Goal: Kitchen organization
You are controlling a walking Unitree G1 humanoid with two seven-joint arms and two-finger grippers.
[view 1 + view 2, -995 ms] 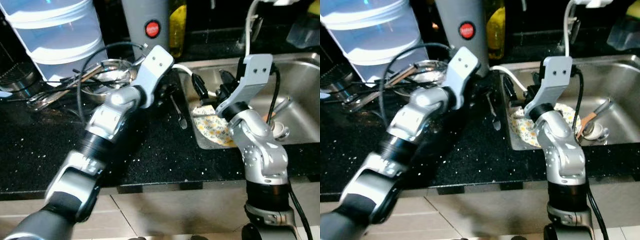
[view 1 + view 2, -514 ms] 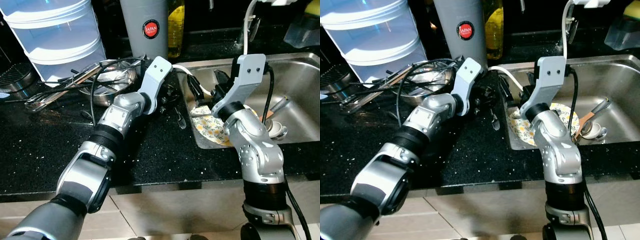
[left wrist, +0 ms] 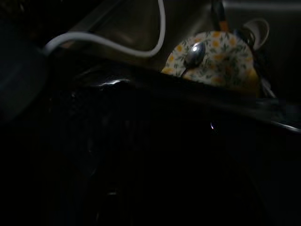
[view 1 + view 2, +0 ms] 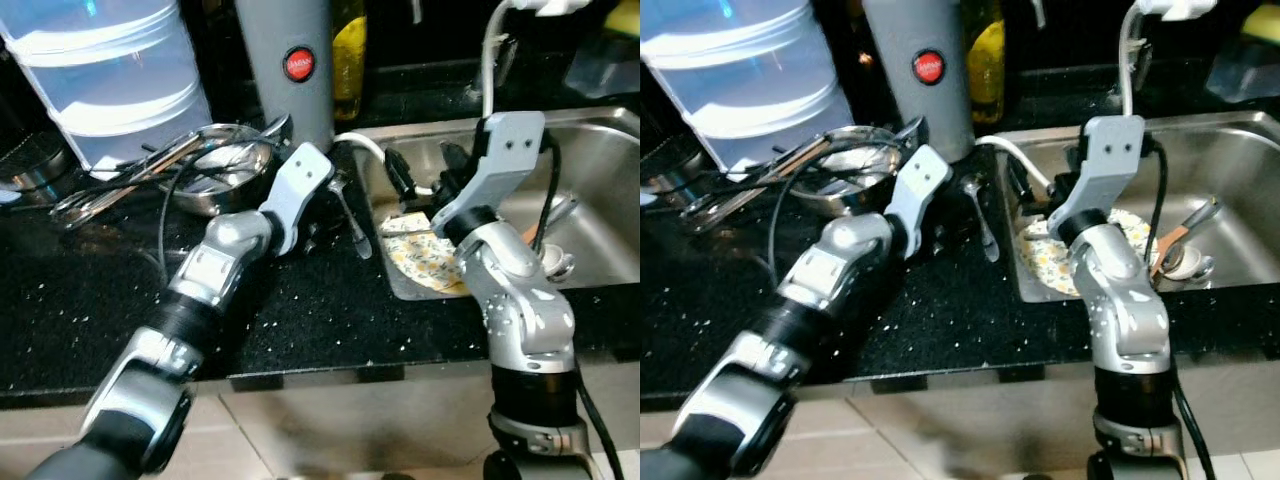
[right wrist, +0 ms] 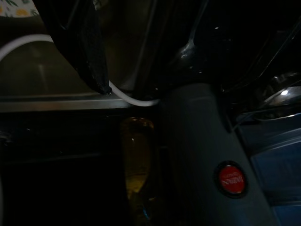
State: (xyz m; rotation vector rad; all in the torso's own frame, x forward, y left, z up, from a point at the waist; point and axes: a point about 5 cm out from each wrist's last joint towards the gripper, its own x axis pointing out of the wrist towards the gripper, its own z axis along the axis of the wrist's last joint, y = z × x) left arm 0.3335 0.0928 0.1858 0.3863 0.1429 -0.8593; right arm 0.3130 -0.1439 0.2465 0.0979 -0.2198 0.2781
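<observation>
A metal spoon lies on the black speckled counter, close to the sink's left rim. My left gripper hovers low over the counter just left of that spoon, its dark fingers lost against the counter. Above the left end of the steel sink, my right gripper stands open with nothing between its fingers. Below it, a yellow-flowered plate rests in the sink, and the left wrist view shows a second spoon lying on it.
A cup with utensils sits in the sink. A white hose crosses the sink rim. Behind my left arm are a metal bowl with tongs, a grey flask, a yellow bottle and a clear stacked container.
My left wrist has dropped lower toward the counter and pulled back slightly beside the spoon. The right arm has stayed nearly still above the sink.
</observation>
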